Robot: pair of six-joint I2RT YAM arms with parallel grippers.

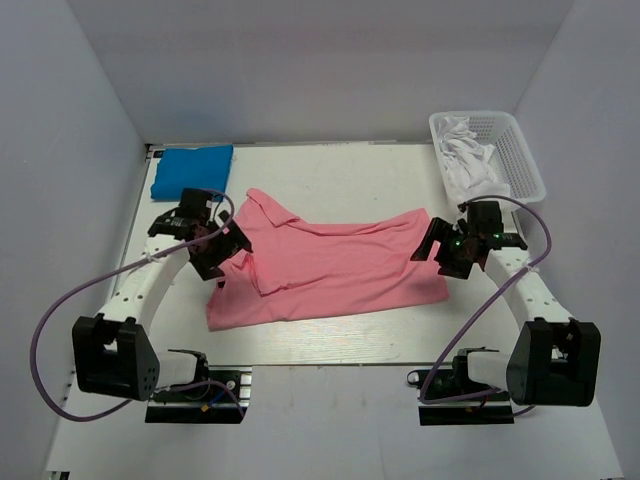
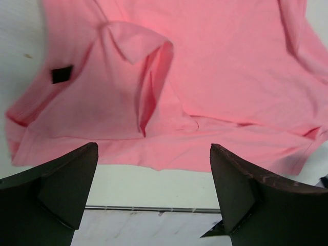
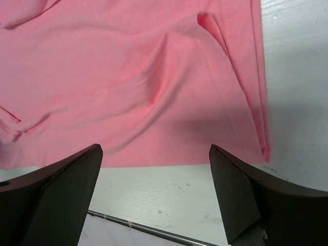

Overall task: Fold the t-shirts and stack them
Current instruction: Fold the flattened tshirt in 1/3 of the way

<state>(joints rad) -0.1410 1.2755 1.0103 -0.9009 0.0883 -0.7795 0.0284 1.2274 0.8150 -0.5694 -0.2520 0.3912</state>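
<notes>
Left gripper [image 2: 154,147], right gripper [image 3: 155,148] — wide, seemingly empty — beside pink t-shirt [image 1: 330,265]

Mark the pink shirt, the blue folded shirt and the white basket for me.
pink shirt [image 1: 340,270], top external view, middle of its body
blue folded shirt [image 1: 192,172], top external view, centre of the fold
white basket [image 1: 522,160], top external view, its right-hand mesh wall

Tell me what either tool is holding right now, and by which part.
Nothing is held. The left tool and the right tool both stand open over the pink shirt, pinching no cloth.
</notes>
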